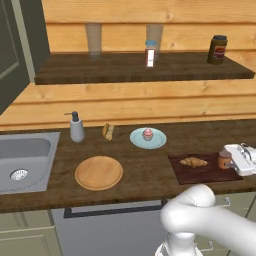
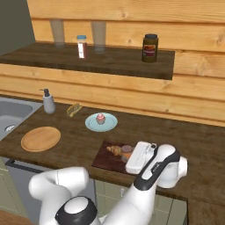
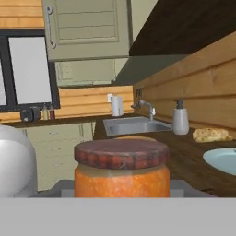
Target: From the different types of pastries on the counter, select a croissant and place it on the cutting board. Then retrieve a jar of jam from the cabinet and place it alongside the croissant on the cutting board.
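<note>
Two task items are sitting together on the dark cutting board (image 1: 204,170) at the right end of the long wooden table (image 1: 145,175), as the white arm is reaching low over the board from the right. Going from largest to smallest: the steel sink (image 1: 25,160) is lying at the left, the round wooden board (image 1: 99,172) is resting near the front edge, the blue plate (image 1: 148,138) is carrying a pink cupcake (image 1: 147,133), and the croissant (image 1: 193,162) is lying on the cutting board with the jam jar (image 1: 224,159) standing upright just beside it to its right. The gripper (image 1: 235,159) is pinching the jam jar at its sides, jaws partly closed around the glass. Judging by the jar's base apparently meeting the board, the placing step is looking nearly finished; doing it well is likely meaning releasing only once the jar is standing flat, spreading the jaws gently, then lifting straight up so nothing is nudging the croissant. Only the hand view is showing the jar's red checked lid (image 3: 121,153) close up, plus a distant faucet (image 3: 145,107); the base views alone are showing the upper shelf (image 2: 101,59) with a second dark jar (image 2: 150,48), and all views are showing the soap dispenser (image 2: 48,102) by the sink.
</note>
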